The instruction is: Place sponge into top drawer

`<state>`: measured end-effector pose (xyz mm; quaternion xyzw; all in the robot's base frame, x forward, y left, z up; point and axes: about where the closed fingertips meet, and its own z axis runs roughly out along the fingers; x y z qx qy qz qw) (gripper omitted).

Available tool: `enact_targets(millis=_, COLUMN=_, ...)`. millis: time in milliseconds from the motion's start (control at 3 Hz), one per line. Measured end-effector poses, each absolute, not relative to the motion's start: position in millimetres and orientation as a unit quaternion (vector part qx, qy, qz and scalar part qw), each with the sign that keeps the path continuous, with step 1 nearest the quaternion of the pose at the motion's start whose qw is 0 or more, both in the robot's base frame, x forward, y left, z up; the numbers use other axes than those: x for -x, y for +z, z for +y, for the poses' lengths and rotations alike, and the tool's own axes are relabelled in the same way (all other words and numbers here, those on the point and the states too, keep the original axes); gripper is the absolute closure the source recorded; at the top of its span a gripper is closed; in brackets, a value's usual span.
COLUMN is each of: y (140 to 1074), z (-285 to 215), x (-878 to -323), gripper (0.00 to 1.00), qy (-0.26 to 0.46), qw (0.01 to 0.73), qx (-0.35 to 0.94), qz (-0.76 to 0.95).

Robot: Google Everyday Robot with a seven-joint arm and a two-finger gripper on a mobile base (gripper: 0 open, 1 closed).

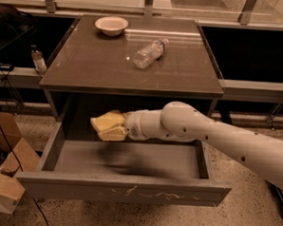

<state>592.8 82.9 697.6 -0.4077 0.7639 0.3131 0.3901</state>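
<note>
The pale-yellow sponge [107,125] is at the tip of my gripper [124,128], above the rear left part of the open top drawer [123,190]. The gripper is opening. My white arm [207,135] reaches in from the right, across the drawer and under the cabinet top. The drawer's flat grey floor [148,158] lies below the sponge, with the arm's shadow on it. The front panel has pale scratches.
On the cabinet top [96,65] lie a clear plastic bottle [150,52] and a round white bowl [111,25]. Cardboard boxes [5,174] and cables sit on the floor at the left. A small bottle [38,62] stands on a ledge left of the cabinet.
</note>
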Motion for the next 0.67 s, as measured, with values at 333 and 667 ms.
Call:
enact_targets(millis=333, y=701.8, z=82.0, x=-602.7, gripper=0.0, qy=0.305, qw=0.407, qx=0.397, qz=0.764)
enact_targets(millis=667, y=701.8, z=82.0, x=-602.7, gripper=0.0, qy=0.305, qw=0.407, qx=0.397, qz=0.764)
